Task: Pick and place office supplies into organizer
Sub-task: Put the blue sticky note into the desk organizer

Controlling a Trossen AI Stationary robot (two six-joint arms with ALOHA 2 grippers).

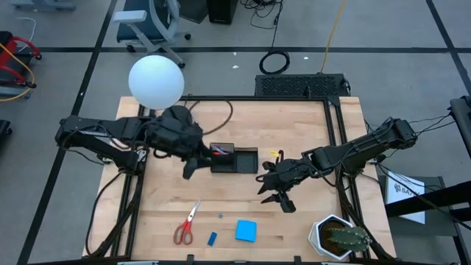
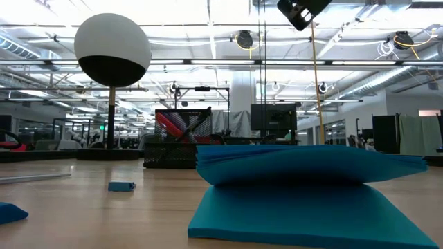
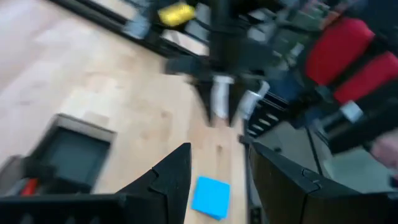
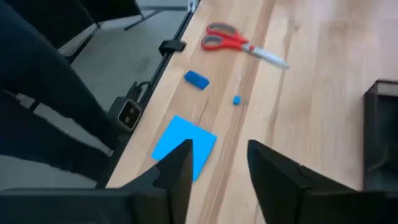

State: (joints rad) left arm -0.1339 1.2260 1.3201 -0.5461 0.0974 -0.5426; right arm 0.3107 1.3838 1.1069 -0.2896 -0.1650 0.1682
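Black organizer (image 1: 234, 159) sits mid-table on the wooden table (image 1: 294, 221), red item and dark pen already in its left compartment. Left gripper (image 1: 190, 168) hovers just beside the organizer's left end, fingers (image 3: 168, 180) parted, nothing between them. Right gripper (image 1: 278, 197) hangs right of the organizer over bare wood, fingers (image 4: 177, 171) parted, empty. Red-handled scissors (image 1: 187, 224) lie near the front edge, left of center. Small blue eraser (image 1: 212, 238) is just right of the scissors, with a tiny blue bit (image 1: 220, 216) near it. Blue square notepad (image 1: 246, 231) lies flat right of the eraser, apart from both grippers. Potted cactus (image 1: 338, 237) at front right corner. White globe lamp (image 1: 156, 81) at back left.
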